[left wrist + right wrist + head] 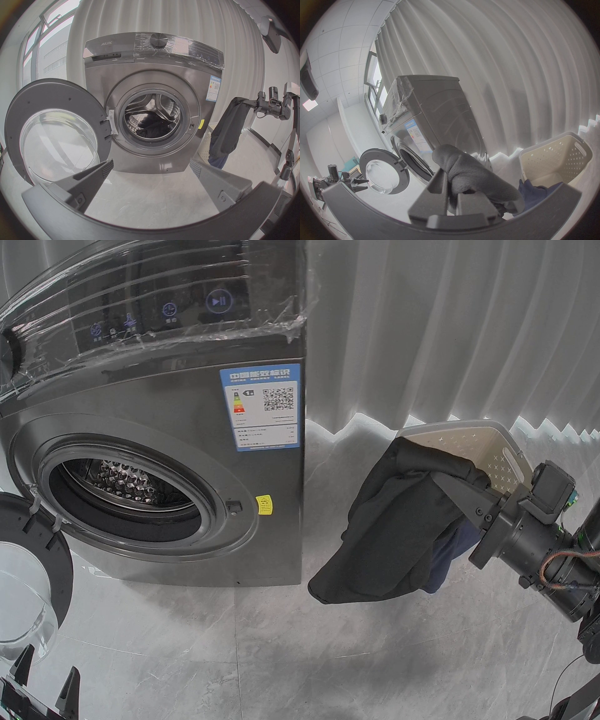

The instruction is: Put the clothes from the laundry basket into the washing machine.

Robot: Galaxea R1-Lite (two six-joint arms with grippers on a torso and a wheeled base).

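Two grippers in play, and the right gripper has the action: it's clamped tight on a black garment, which dangles clear of the grey floor, between the washing machine and the laundry basket. The beige basket sits by the white curtain, off the machine's right side. A blue garment peeks out just behind the black one; can't tell whether it's caught in the grip too. Over at the machine, the round door is swung wide open on the left, and dark clothes lie inside the drum. The left gripper sits low in front of that door, fingers spread apart, holding nothing.
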